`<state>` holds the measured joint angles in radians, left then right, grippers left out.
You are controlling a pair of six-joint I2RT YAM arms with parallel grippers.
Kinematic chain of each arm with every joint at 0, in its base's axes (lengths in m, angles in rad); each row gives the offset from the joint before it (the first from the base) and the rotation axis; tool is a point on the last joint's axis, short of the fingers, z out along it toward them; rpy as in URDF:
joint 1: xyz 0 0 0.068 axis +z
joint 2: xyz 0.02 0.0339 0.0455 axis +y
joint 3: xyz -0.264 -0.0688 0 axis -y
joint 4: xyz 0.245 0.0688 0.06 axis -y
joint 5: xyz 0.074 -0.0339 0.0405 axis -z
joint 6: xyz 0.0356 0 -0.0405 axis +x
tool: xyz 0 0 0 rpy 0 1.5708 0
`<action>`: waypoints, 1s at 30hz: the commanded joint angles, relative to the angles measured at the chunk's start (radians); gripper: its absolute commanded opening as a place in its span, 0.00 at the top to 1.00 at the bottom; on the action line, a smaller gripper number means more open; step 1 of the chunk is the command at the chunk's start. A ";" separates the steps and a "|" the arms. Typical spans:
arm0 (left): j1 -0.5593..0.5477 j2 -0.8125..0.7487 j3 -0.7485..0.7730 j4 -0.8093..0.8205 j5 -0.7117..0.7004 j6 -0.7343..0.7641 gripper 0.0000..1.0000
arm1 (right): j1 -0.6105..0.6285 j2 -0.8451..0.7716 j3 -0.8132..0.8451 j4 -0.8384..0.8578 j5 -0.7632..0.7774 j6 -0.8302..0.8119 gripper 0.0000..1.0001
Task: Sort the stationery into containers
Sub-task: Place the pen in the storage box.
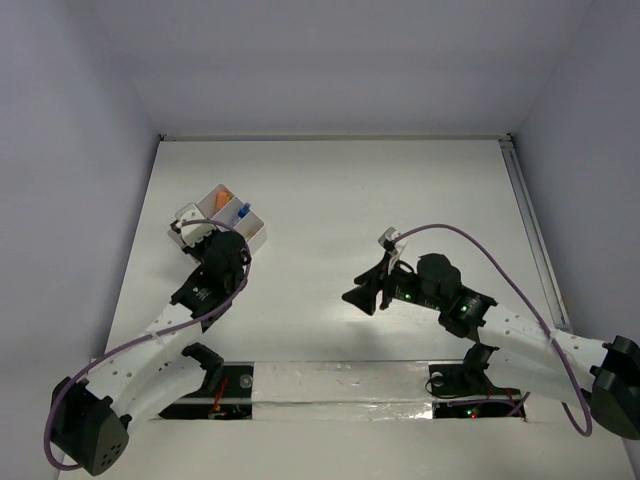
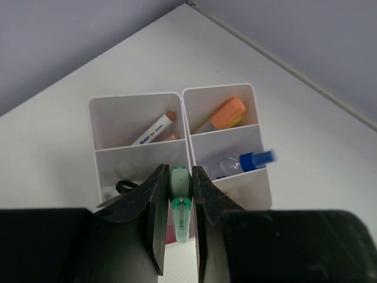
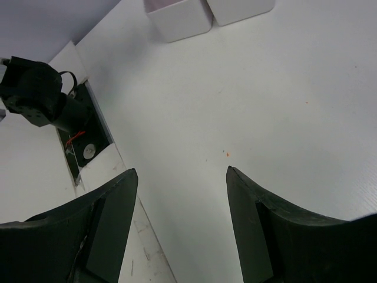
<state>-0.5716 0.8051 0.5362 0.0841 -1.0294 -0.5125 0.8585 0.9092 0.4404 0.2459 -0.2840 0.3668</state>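
White table [image 1: 400, 190] bears a white compartment tray [image 1: 260, 238], left side

A white table [image 1: 340, 180] was enclosed by plain pale grey walls [image 1: 330, 60] along its far, left and right edges.

Tray [image 2: 112, 121]: smooth plastic, slight gloss; table [image 2: 318, 153] matt; left gripper fingers [image 2: 154, 224] matt black; green dispenser [image 2: 180, 203] glossy plastic
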 commanded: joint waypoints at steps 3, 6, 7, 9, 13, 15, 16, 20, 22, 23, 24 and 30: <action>0.035 0.071 -0.031 0.123 -0.086 0.066 1.00 | -0.001 -0.001 -0.009 0.113 -0.041 0.012 0.32; 0.059 0.097 -0.054 0.178 -0.074 0.077 1.00 | -0.001 0.028 -0.019 0.142 -0.076 0.023 0.32; 0.071 0.101 -0.059 0.199 -0.063 0.078 1.00 | -0.001 0.034 -0.020 0.145 -0.090 0.026 0.32; 0.082 0.118 -0.068 0.218 -0.035 0.078 1.00 | -0.001 0.045 -0.019 0.151 -0.096 0.026 0.32; 0.092 0.160 -0.084 0.244 -0.021 0.071 1.00 | -0.001 0.043 -0.020 0.153 -0.096 0.024 0.32; 0.101 0.172 -0.096 0.256 -0.008 0.063 1.00 | -0.001 0.042 -0.022 0.148 -0.092 0.024 0.32; 0.101 0.175 -0.093 0.256 -0.005 0.055 1.00 | -0.001 0.040 -0.020 0.147 -0.081 0.026 0.32; 0.101 0.177 -0.088 0.261 0.032 0.046 1.00 | -0.001 0.030 -0.025 0.142 -0.072 0.026 0.32; 0.101 0.177 -0.090 0.261 0.051 0.037 1.00 | -0.001 0.030 -0.023 0.142 -0.070 0.026 0.32; 0.101 0.180 -0.088 0.253 0.051 0.034 1.00 | -0.001 0.030 -0.025 0.142 -0.069 0.026 0.32; 0.101 0.181 -0.085 0.250 0.057 0.029 1.00 | -0.001 0.033 -0.023 0.144 -0.069 0.024 0.32; 0.101 0.180 -0.081 0.227 0.078 0.009 0.86 | -0.001 0.026 -0.022 0.130 -0.047 0.027 0.32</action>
<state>-0.4755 0.9909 0.4511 0.2985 -0.9611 -0.4808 0.8585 0.9562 0.4252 0.3244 -0.3546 0.3901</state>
